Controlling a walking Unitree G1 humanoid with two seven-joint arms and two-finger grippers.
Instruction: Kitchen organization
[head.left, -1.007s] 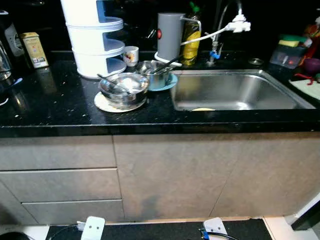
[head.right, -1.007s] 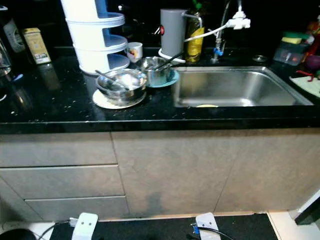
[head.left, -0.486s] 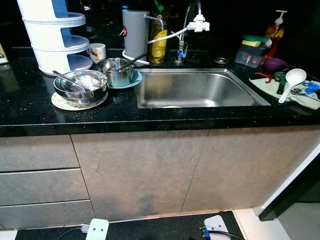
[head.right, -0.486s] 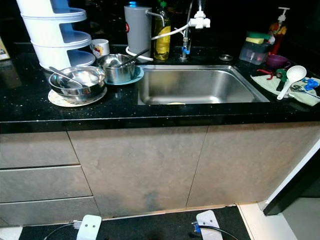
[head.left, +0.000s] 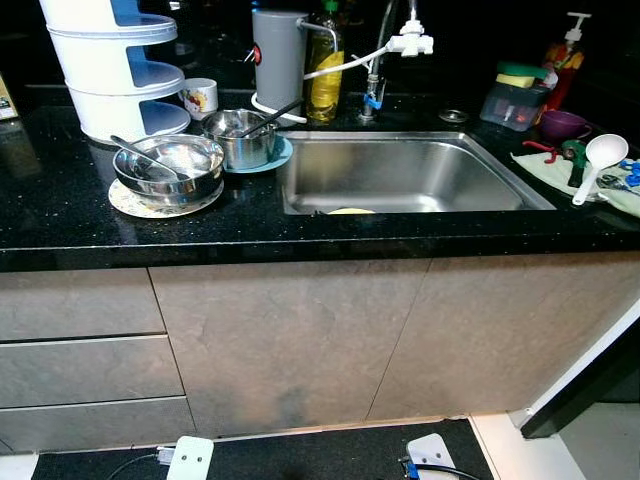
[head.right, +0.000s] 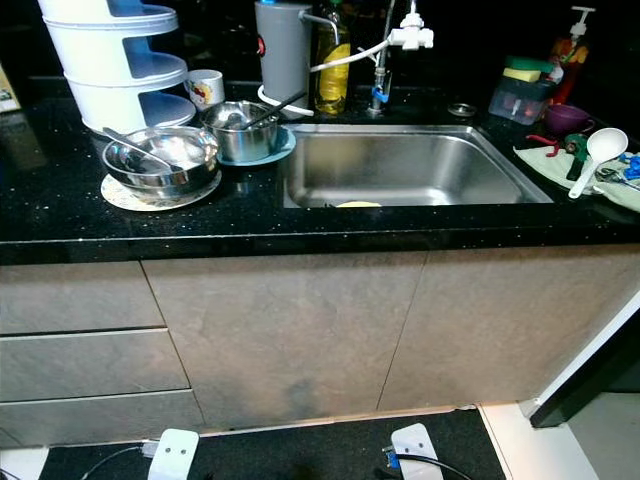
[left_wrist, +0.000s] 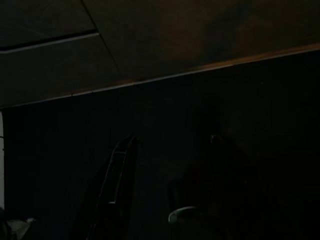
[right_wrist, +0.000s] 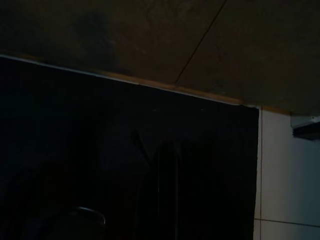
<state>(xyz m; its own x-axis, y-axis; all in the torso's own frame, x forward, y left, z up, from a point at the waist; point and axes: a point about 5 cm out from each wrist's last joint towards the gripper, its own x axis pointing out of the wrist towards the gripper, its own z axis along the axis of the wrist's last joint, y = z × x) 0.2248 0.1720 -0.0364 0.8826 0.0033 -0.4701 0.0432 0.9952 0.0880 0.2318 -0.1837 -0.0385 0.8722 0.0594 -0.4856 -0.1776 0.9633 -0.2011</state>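
The robot stood facing the black tabletop, apparently at the approach stage, nothing in hand. Largest came the steel sink, then the white tiered rack, then stacked steel bowls left of the sink. Next, I judged, an arm must rise toward those bowls. Both end effectors hung low in shadow; spread or pressed together, I couldn't tell. No writing was readable.

On the counter, two bowls sit left of the sink; a ladle lies right.
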